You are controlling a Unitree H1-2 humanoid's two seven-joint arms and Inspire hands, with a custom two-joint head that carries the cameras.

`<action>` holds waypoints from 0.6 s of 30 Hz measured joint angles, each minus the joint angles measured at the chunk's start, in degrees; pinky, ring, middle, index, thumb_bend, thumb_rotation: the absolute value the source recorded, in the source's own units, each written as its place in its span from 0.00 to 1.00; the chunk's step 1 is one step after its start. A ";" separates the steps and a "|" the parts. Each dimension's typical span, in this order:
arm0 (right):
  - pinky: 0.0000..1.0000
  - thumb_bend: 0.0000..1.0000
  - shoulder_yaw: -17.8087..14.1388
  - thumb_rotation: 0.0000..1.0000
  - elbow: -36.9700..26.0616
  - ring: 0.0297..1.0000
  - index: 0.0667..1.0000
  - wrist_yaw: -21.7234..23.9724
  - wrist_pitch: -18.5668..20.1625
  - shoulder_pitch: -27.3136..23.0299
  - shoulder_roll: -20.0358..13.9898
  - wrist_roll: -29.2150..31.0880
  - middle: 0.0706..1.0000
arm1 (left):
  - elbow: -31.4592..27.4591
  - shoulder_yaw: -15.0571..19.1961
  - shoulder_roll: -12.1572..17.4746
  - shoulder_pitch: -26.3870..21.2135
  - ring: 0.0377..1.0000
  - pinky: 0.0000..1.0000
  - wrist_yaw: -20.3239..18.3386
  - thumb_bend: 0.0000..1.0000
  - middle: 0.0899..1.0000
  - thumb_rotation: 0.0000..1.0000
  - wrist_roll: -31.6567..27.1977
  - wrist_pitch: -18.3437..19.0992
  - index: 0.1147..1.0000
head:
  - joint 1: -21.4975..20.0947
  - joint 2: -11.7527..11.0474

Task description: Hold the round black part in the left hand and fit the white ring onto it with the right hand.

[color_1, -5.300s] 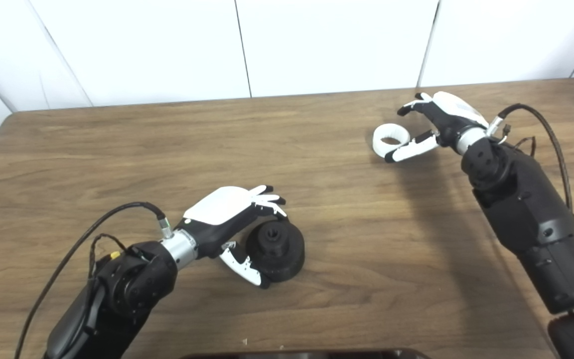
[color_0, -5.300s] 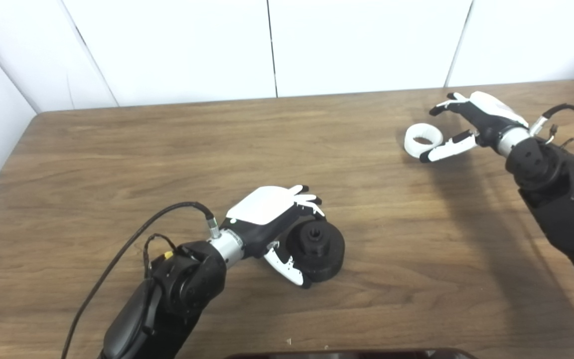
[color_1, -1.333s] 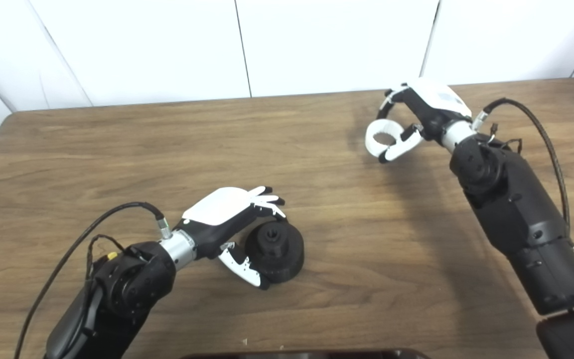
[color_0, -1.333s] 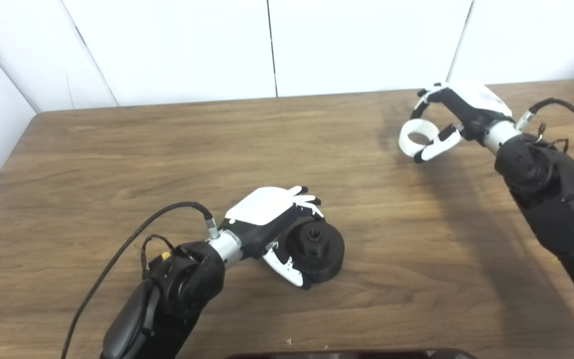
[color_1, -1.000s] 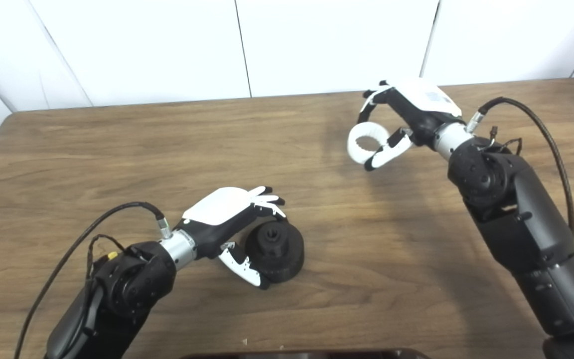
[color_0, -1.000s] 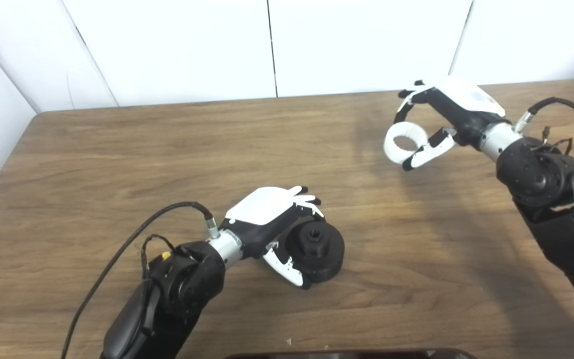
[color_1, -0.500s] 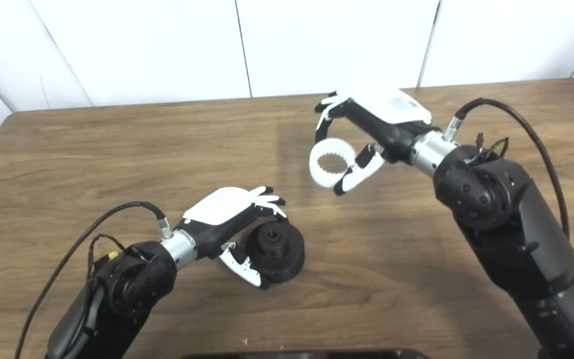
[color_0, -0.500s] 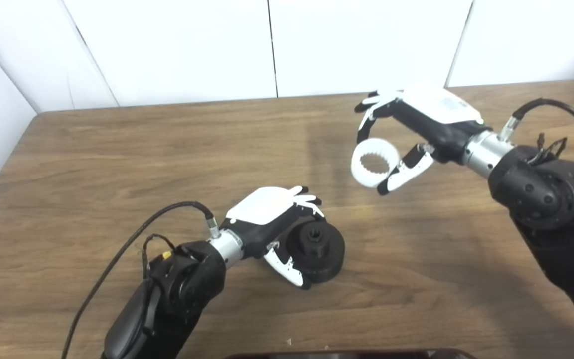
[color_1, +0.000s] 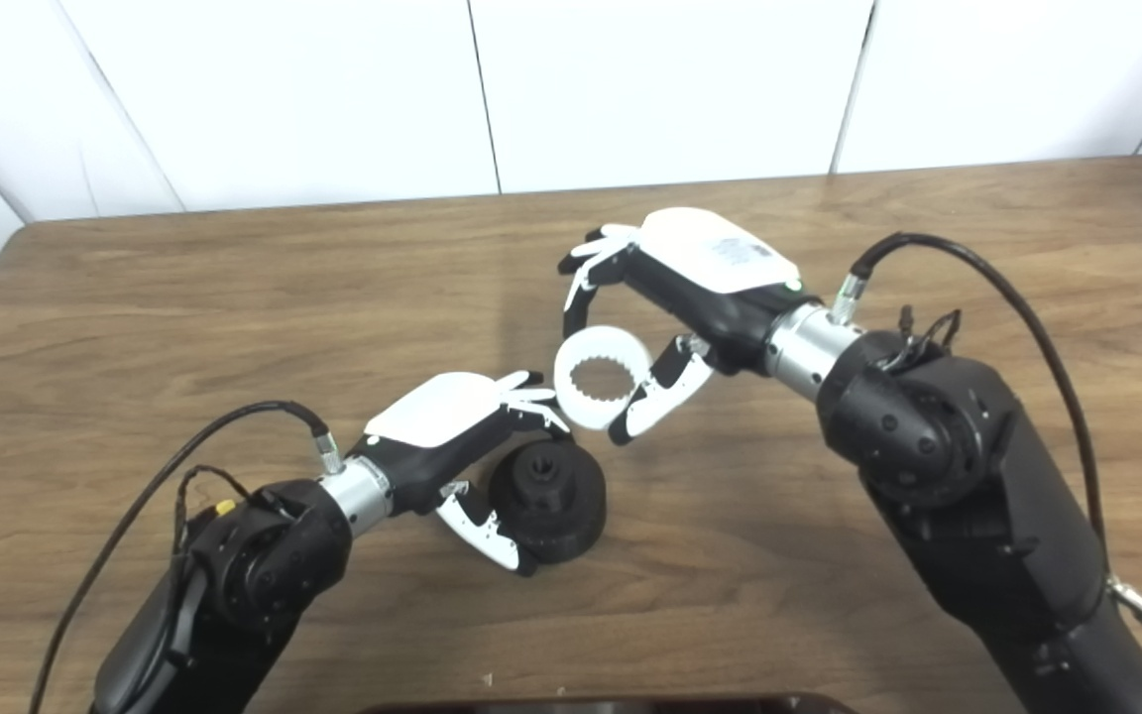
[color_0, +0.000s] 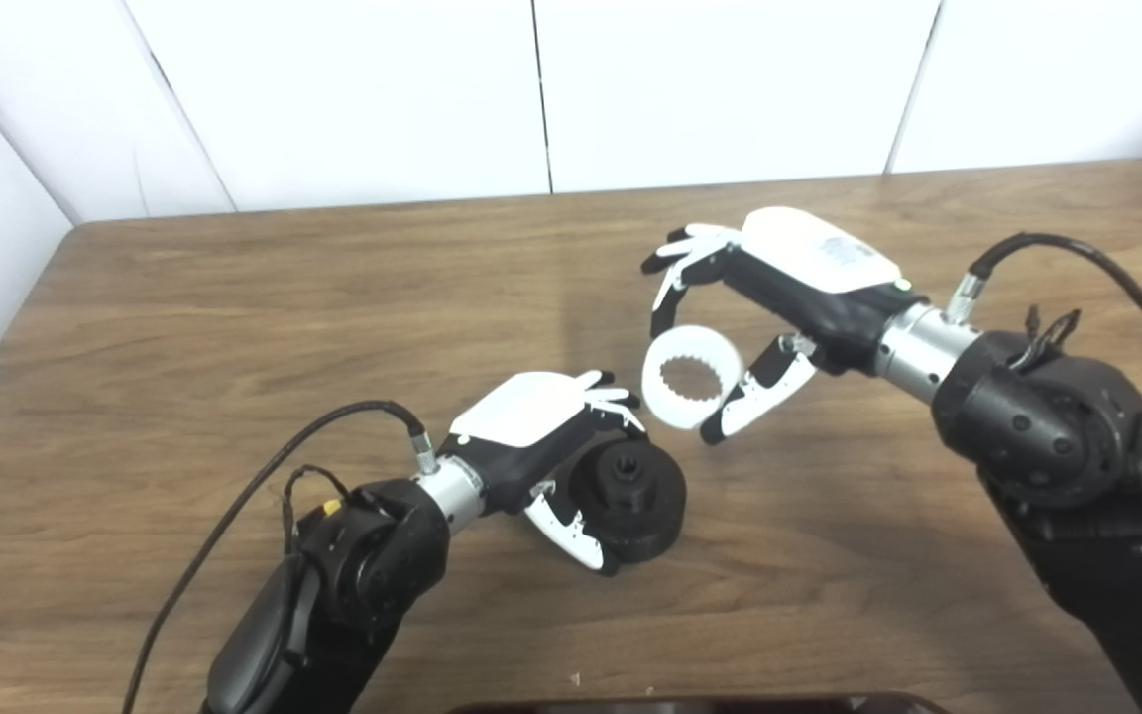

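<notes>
The round black part (color_0: 635, 493) rests on the wooden table (color_0: 234, 327), a raised hub at its centre. My left hand (color_0: 541, 436) is shut on it, fingers over its far rim and thumb against its near side. The white ring (color_0: 690, 377), toothed on its inside, hangs in the air just above and to the right of the black part. My right hand (color_0: 779, 288) is shut on the ring, pinching it between fingers and thumb. In the right eye view the ring (color_1: 603, 391) sits close to the left hand's fingertips (color_1: 531, 397).
A dark object (color_0: 690, 706) shows at the bottom edge of the picture. White wall panels (color_0: 531, 89) stand behind the table's far edge. Cables loop off both wrists.
My right hand has lifted the white ring off the table at the far right and carried it left and nearer, close above the black part. The left hand and black part stayed still.
</notes>
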 measured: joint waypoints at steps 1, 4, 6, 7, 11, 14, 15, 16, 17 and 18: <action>0.84 0.53 0.17 0.15 0.00 0.94 0.45 0.04 0.00 0.48 0.32 -0.12 0.84 | 0.00 0.00 0.00 0.00 1.00 0.83 -0.02 0.90 0.93 0.23 -0.01 0.00 0.66 | 0.00 0.00; 0.85 0.52 1.02 0.15 0.02 0.95 0.45 0.03 -0.22 2.51 0.89 -0.15 0.84 | 0.00 0.00 -0.01 0.00 1.00 0.82 -0.02 0.90 0.92 0.23 0.00 0.00 0.66 | 0.00 0.26; 0.86 0.52 1.40 0.15 0.13 0.95 0.45 0.04 -0.36 3.49 1.15 -0.10 0.85 | 0.00 0.02 0.00 -0.01 1.00 0.82 -0.02 0.90 0.92 0.23 0.03 0.00 0.66 | 0.09 0.18; 0.87 0.52 1.47 0.15 0.28 0.96 0.45 0.04 -0.48 3.70 1.24 -0.06 0.85 | 0.00 0.02 0.00 -0.01 1.00 0.82 -0.02 0.90 0.92 0.23 0.07 0.00 0.66 | 0.09 0.18; 0.87 0.52 1.78 0.15 1.05 0.96 0.46 0.03 -0.93 3.81 1.82 0.07 0.85 | 0.01 0.00 -0.01 -0.04 1.00 0.82 -0.02 0.90 0.92 0.23 0.11 0.00 0.66 | 0.09 0.18; 0.88 0.52 2.46 0.15 1.49 0.96 0.46 0.03 -1.25 4.07 2.63 0.06 0.86 | 0.01 -0.01 -0.03 -0.08 1.00 0.83 -0.04 0.90 0.92 0.23 0.12 0.00 0.66 | 0.17 0.18; 0.88 0.52 2.64 0.15 1.50 0.96 0.46 0.03 -1.26 4.22 2.84 0.06 0.86 | 0.01 -0.01 -0.04 -0.08 1.00 0.83 -0.05 0.90 0.92 0.23 0.12 0.00 0.66 | 0.18 0.18; 0.89 0.52 2.88 0.15 1.51 0.96 0.46 0.03 -1.28 4.42 3.08 0.07 0.86 | 0.01 -0.01 -0.05 -0.08 1.00 0.83 -0.07 0.90 0.92 0.22 0.11 0.01 0.66 | 0.18 0.18; 0.89 0.52 2.99 0.15 1.52 0.96 0.46 0.02 -1.32 4.60 3.29 0.09 0.86 | 0.01 -0.01 -0.06 -0.08 1.00 0.83 -0.10 0.90 0.92 0.22 0.12 0.02 0.66 | 0.18 0.18; 0.89 0.52 3.13 0.15 1.55 0.96 0.46 0.02 -1.35 4.82 3.50 0.11 0.86 | 0.01 -0.01 -0.07 -0.08 1.00 0.83 -0.10 0.90 0.92 0.21 0.11 0.02 0.66 | 0.09 0.09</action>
